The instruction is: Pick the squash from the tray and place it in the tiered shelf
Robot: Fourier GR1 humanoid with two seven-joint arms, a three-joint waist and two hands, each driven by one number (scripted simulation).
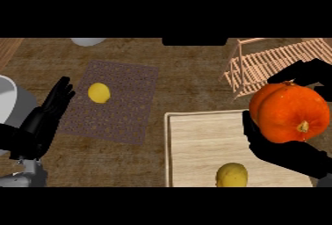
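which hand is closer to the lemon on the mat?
Left. The left hand rests open just beside the lemon, at the mat's left edge. The right hand is far across the counter, curled round the squash.

round orange squash [288, 112], smooth skin with shallow ribs, pale tan stem stub facing the view at its lower right. it sits raised at the view's right, over the right edge of the pale wooden tray with a raised rim [194, 149]. light wooden slatted tiered shelf [272, 61] stands at upper right, just beyond the squash, tilted in view, its slats bare.
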